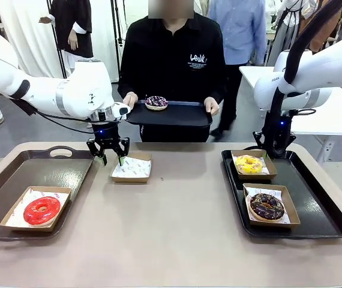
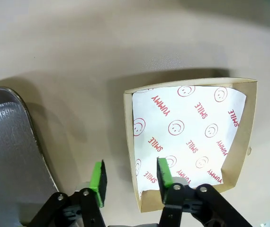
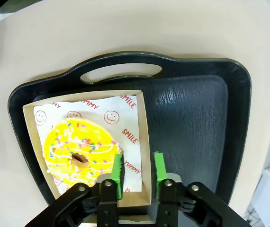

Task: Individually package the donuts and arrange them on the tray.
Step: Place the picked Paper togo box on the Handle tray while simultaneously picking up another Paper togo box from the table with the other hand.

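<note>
The glossy red donut [image 1: 41,210] lies in a paper-lined box on the left tray [image 1: 39,171]. On the right tray [image 1: 318,201] the yellow sprinkled donut [image 1: 249,164] [image 3: 79,150] and the chocolate sprinkled donut [image 1: 267,206] each sit in a box. The dark donut with pink-white sprinkles [image 1: 156,102] rests on a black tray [image 1: 186,114] that the person holds. My left gripper [image 1: 112,157] [image 2: 130,177] is open, straddling the wall of an empty lined box [image 1: 131,168] [image 2: 192,137]. My right gripper [image 1: 271,151] [image 3: 137,172] stands open astride the wall of the yellow donut's box [image 3: 144,137].
The person stands at the far edge with both hands [image 1: 130,99] on the held tray. Bare tabletop [image 1: 183,210] stretches between the two trays. The left tray's corner [image 2: 7,156] lies close beside my left gripper.
</note>
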Robot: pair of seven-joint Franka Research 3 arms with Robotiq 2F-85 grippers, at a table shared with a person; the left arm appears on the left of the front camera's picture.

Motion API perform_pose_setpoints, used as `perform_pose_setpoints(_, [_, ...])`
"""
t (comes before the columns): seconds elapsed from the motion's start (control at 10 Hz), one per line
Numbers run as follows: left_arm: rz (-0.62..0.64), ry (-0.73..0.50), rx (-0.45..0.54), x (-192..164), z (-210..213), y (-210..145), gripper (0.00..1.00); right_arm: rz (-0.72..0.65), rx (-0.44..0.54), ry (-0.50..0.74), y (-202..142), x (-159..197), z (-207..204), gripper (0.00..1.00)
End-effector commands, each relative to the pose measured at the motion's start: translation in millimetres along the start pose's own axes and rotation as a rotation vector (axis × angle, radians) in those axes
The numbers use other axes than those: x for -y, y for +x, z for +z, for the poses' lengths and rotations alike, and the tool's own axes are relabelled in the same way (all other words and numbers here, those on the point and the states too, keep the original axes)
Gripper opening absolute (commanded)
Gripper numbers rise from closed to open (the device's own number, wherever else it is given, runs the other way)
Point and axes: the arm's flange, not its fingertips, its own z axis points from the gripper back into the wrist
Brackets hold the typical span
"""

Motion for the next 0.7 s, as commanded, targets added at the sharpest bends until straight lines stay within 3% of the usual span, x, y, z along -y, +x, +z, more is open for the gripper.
perform_pose_setpoints(0.0, [-0.011,-0.011,-0.021,2.1,0.6,7.6,0.00,0.012,0.006,0.004,3.8,-2.2,-0.5,1.00])
perform_pose_setpoints(0.1, [-0.012,-0.010,-0.021,2.0,0.2,7.4,0.05,0.017,0.005,0.006,3.3,-2.3,-0.5,1.00])
perform_pose_setpoints(0.2, [-0.012,-0.010,-0.024,1.9,-0.2,7.5,0.00,0.018,0.005,0.007,3.0,-2.4,-0.3,1.00])
perform_pose_setpoints(0.6, [-0.015,-0.010,-0.026,1.5,0.4,8.0,0.00,0.022,0.007,0.010,2.2,-2.1,1.4,1.00])
